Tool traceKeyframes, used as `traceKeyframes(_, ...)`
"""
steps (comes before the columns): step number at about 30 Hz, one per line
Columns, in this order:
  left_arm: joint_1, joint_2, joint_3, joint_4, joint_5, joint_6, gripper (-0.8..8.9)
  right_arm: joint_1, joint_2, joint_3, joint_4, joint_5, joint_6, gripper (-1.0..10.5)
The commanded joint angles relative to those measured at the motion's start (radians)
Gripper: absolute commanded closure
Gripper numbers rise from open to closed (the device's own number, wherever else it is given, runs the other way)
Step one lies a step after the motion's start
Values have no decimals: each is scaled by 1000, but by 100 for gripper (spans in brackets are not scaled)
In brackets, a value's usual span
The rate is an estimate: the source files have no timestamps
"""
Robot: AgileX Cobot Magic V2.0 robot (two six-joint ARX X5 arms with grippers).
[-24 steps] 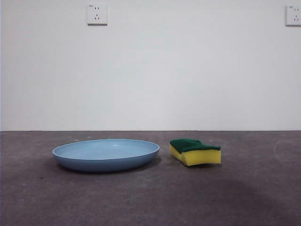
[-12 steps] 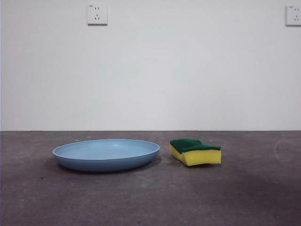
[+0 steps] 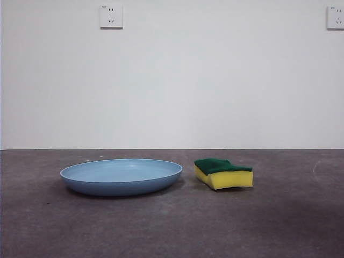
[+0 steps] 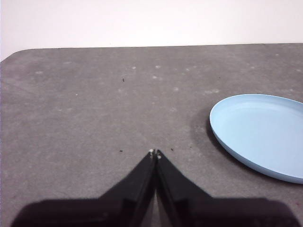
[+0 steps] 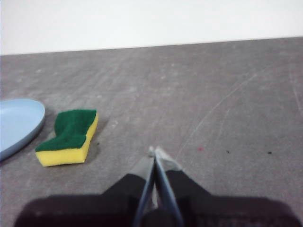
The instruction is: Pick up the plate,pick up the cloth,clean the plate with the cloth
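The light-blue plate [image 3: 121, 176] lies flat on the dark grey table, left of centre in the front view. The cloth, a yellow sponge [image 3: 223, 173] with its green layer on top, lies just right of the plate, a small gap between them. My left gripper [image 4: 155, 152] is shut and empty, above the table and apart from the plate [image 4: 262, 133]. My right gripper [image 5: 155, 150] is shut and empty, apart from the sponge [image 5: 70, 137]; the plate's rim [image 5: 19, 124] shows left of the sponge. Neither arm shows in the front view.
The grey table [image 3: 177, 226] runs to a white wall with two sockets [image 3: 110, 16]. The table's rounded corner [image 4: 19, 53] shows in the left wrist view.
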Motion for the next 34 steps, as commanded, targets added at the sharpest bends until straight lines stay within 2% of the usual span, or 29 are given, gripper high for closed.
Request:
traceKeyframes(1,3,-3,-13,0,0,-9,816,0,-7,-13,-11,3,18,945)
traceKeyframes(3,3,-3,-13,0,0,-9,817,0,-7,-13,-11,2,29,946)
traceKeyframes(7,3,-3,-13,0,0,-9,817,0,3,-12,-8,-3,104,946)
traceKeyframes(34,3,-3,-13,0,-1,-9,816,0,5,-12,-8,1,103,946)
